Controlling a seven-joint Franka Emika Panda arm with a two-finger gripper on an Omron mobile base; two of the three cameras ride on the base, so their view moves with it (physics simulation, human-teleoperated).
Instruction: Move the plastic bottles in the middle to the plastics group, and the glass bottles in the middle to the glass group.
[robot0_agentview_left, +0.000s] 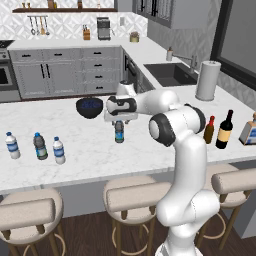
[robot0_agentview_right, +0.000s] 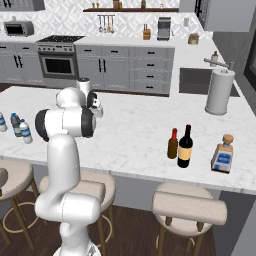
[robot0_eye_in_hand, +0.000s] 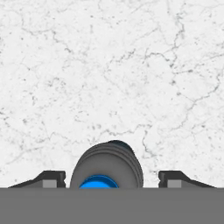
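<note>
We look down the gripper (robot0_eye_in_hand: 107, 180) and see its fingertips (robot0_eye_in_hand: 50, 178) standing wide on both sides of the dark water bottle (robot0_eye_in_hand: 107, 165), a clear gap each side, so nothing is held yet. The blue cap sits at six o'clock in the hand view, between the tips and a touch left of centre.

What could go wrong, we judge: the bottle is slim and light, so if one finger touches first it may tip or skate on the marble counter (robot0_eye_in_hand: 109, 65). A grip too near the cap could also let it swing.

In the left base view, left to right, three small blue-labelled bottles of the plastics group (robot0_agentview_left: 36, 146) stand at nine o'clock, the grey-blue bottle upright at centre, the wine bottle (robot0_agentview_left: 225, 130) at three o'clock beside the brown red-capped bottle (robot0_agentview_left: 209, 130).
</note>
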